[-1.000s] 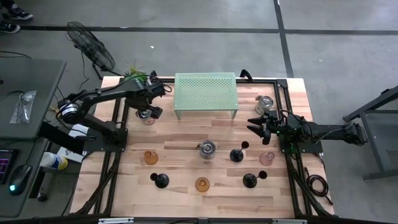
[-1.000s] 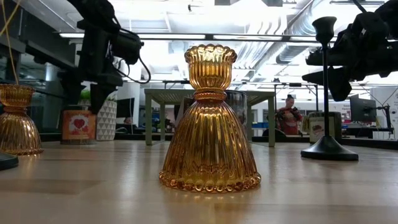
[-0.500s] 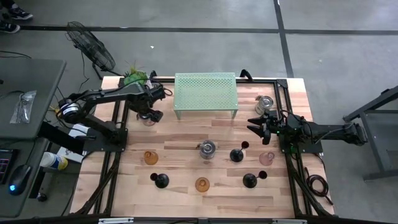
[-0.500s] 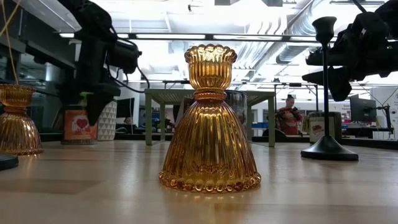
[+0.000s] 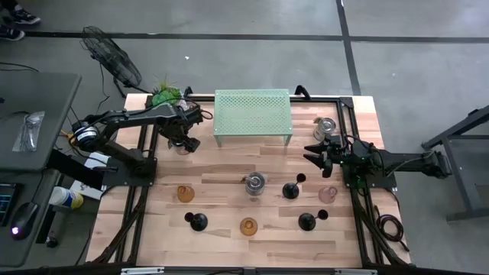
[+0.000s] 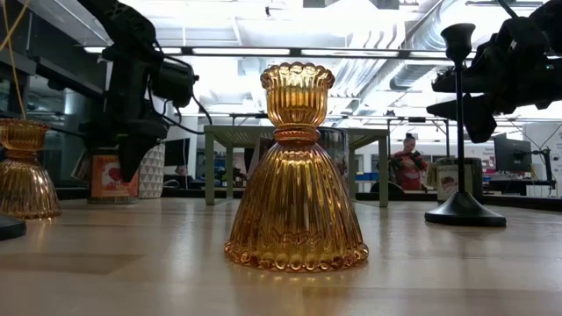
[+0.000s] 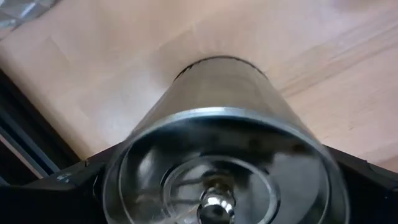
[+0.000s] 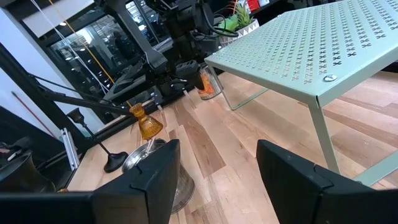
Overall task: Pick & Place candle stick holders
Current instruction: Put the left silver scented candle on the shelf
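Observation:
A shiny silver cup [image 7: 217, 106] stands upright on the table, left of the green rack. My left gripper [image 5: 181, 142] points down over it, open, with one dark finger [image 7: 68, 190] on each side of the rim and no touch that I can see. Two more silver cups [image 5: 325, 127] [image 5: 254, 182], three black stemmed holders [image 5: 197, 221] [image 5: 291, 189] [image 5: 307, 221], two amber ones [image 5: 185, 193] [image 5: 248, 226] and a pale pink one [image 5: 328, 194] stand on their bases. My right gripper [image 5: 315, 150] waits level at the right, open, holding nothing.
A pale green perforated rack [image 5: 253, 114] stands at the far middle of the table. A white pot with a green plant [image 5: 164, 95] sits at the far left corner, just beyond my left arm. Black frame rails [image 5: 145, 191] run along both sides.
My left gripper has come down over the silver cup beside the rack, its open fingers now lower around the cup. The cup has stayed where it was.

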